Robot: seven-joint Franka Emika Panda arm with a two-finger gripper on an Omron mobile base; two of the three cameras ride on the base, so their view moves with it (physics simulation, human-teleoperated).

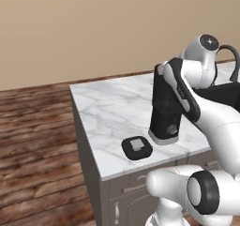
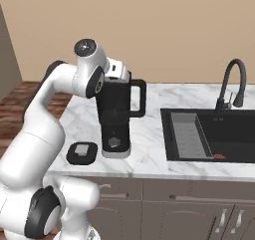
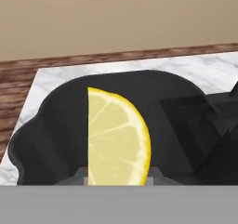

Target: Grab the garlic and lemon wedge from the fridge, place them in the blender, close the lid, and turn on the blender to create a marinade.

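Lemon wedge (image 3: 117,139) sits clamped in pincer above blender (image 3: 56,125) mouth.

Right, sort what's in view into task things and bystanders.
Task things: lemon wedge held in the gripper over the blender; lid lying on the counter beside the blender.
Bystanders: counter, sink, tap.

one blender (image 2: 116,115), one lid (image 2: 82,152), one lemon wedge (image 3: 117,137), one sink (image 2: 209,134), one faucet (image 2: 231,83).
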